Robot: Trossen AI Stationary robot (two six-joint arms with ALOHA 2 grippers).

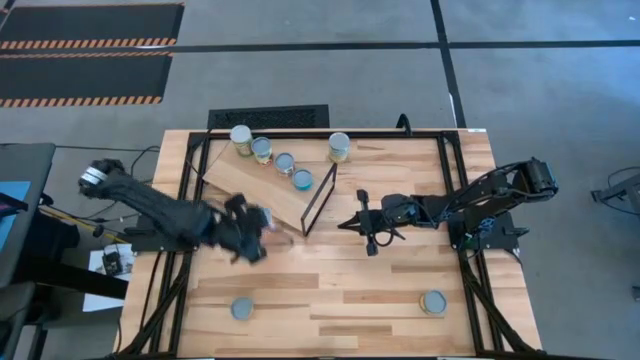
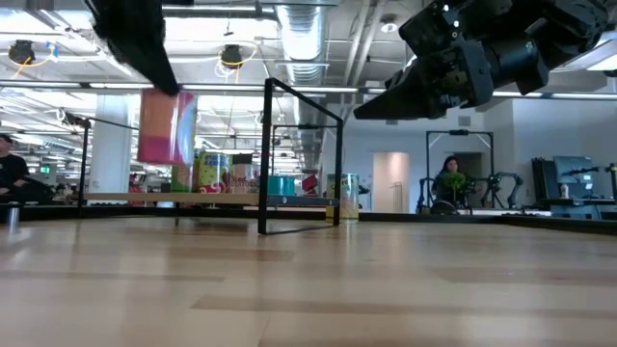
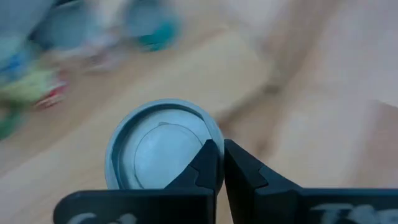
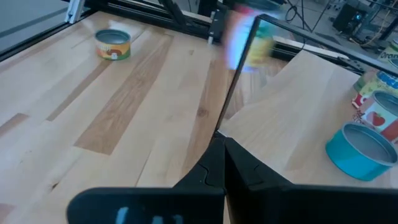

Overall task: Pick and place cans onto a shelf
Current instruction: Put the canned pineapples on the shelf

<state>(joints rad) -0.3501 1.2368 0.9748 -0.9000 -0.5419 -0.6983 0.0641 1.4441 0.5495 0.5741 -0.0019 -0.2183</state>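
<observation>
My left gripper (image 1: 256,226) is shut on a pink-labelled can (image 2: 166,125) with a silvery top (image 3: 163,152). It holds the can in the air near the low end of the tilted plywood shelf (image 1: 255,182), beside the shelf's black frame (image 1: 320,198). Several cans stand in a row along the shelf's far edge: a yellow one (image 1: 241,137), then (image 1: 262,149), (image 1: 285,162) and a teal one (image 1: 302,180). My right gripper (image 1: 366,226) is shut and empty. It hovers above the table just right of the frame. My left gripper has the can at one side of its top rim (image 3: 211,138), where the rim meets the two nearly closed fingertips (image 3: 206,163). The fingers come from above. The can hangs upright below them, clear of the table and the shelf.
One can (image 1: 339,147) stands on the table past the frame at the far edge. Two more stand near the front edge, at the left (image 1: 242,308) and at the right (image 1: 433,302). Bare wood lies between them. A person (image 2: 449,183) sits in the room beyond the table.
</observation>
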